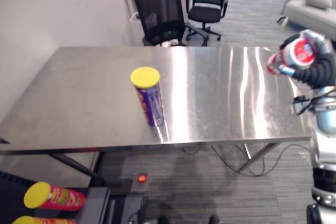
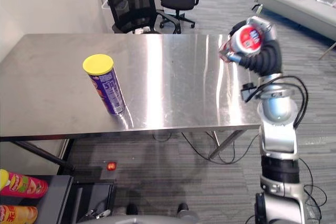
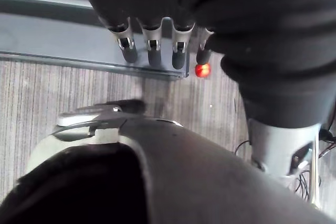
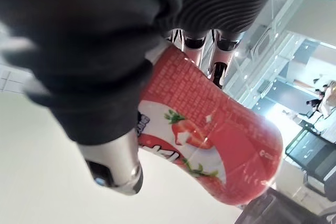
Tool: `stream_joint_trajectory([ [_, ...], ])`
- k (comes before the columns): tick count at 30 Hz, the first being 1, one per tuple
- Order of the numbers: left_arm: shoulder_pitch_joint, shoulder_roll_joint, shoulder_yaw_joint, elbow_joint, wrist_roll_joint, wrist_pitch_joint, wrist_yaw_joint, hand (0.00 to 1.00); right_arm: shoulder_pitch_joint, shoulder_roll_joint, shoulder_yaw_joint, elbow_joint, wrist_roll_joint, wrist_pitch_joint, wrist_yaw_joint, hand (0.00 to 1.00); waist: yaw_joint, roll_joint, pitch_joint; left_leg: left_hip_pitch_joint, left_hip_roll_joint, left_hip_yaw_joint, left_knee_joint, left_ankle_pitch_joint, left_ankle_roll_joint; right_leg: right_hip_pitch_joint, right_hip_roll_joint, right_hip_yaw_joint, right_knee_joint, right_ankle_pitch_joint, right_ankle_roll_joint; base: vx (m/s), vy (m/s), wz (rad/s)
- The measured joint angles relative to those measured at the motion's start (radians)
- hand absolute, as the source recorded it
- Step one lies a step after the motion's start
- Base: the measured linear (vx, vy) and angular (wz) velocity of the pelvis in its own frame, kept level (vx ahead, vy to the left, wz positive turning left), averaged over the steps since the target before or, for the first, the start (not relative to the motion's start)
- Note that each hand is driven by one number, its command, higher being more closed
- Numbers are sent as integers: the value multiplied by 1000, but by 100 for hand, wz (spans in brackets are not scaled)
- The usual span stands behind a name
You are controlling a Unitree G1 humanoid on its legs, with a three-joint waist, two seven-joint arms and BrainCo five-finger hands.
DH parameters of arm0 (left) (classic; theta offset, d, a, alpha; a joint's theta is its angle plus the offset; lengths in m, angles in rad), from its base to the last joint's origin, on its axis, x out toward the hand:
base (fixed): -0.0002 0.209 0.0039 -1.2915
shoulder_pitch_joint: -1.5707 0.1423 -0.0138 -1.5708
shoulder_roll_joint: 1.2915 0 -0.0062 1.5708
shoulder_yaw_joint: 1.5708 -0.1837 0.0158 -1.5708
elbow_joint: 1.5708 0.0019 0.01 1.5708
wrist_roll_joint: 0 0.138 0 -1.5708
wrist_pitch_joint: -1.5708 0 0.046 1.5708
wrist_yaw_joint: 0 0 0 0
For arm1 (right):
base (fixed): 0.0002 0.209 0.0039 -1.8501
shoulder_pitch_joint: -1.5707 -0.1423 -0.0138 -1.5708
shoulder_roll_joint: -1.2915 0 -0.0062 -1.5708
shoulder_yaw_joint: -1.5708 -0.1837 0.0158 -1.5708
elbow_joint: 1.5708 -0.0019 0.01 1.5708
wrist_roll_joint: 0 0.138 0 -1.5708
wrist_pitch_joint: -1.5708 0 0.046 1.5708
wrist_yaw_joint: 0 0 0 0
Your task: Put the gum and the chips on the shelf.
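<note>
Right hand [image 4: 113, 167] curled round red gum tub [image 4: 210, 145], near table's [image 1: 79, 103] right end.

chips can [image 1: 150, 100] stands upright near the table's [image 1: 236, 93] front edge, bare steel all round; chairs [image 1: 164, 14] behind the far side.

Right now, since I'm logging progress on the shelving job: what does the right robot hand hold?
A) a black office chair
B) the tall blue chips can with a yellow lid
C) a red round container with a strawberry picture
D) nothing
C: the right robot hand is curled round the red round container with a strawberry picture, while the tall blue chips can with a yellow lid stands on the steel table.
</note>
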Motion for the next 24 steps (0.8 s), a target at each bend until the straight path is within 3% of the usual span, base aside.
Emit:
stream_joint_trajectory([
  [6,12,-4,13,4,0,0,1,0,304,157,159,-73,78,-4,106,100,1,0,-31,9,-1,-1,-2,4,-7,7,0,0,5,-2,-1,-63,-9,1],
  [10,13,-14,38,44,0,0,2,0,528,246,309,-79,123,24,177,100,1,11,-52,15,1,1,-3,3,-9,13,0,0,0,-11,-7,-37,-2,-1],
  [17,11,-23,65,74,3,-1,2,0,733,244,350,-152,108,29,265,100,0,22,-66,16,10,5,-1,-1,-11,10,3,3,-1,-14,-7,1,-1,-1],
  [24,15,-24,65,81,3,-1,1,0,812,235,288,-191,63,30,305,100,0,27,-77,22,26,24,2,-9,-27,8,19,20,0,-16,-11,22,-13,-8],
])
